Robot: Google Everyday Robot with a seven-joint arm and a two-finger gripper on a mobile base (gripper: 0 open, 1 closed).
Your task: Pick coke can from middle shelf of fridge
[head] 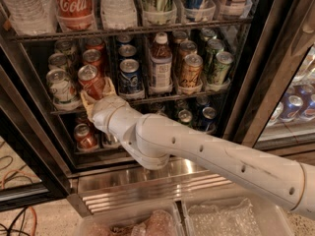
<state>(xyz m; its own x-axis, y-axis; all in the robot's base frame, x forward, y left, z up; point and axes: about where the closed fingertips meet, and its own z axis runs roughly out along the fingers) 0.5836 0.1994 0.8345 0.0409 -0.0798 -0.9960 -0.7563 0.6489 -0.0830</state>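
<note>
1. The gripper (97, 93) is reaching into the fridge (147, 175) at the front of the middle shelf (162, 99), two lanes left of the brown bottle (160, 63) and a bit lower than it.
2. The coke can (90, 77) is standing upright at the front of that same lane, two lanes left of the brown bottle, with more red cans queuing behind it.
3. The pincer is just closed: its tan fingers (109, 86) are flanking the can's lower body. They are in contact and squeezing it now.
4. Step in hand, as I'm judging it: closing on the can.
5. Doing it well:
   - Keep the can centred between the fingers.
   - Grip the body, not the bottom rim.
   - Close square so the can isn't tipping backward into the can behind.
6. Watch the neighbours. The blue can (129, 74) is sitting one lane left of the brown bottle, just beside the right-hand finger. The white-and-green can (60, 85) is three lanes left of the bottle, near the other finger.
7. Then lift slightly to clear the tray lip before pulling straight out.
</note>
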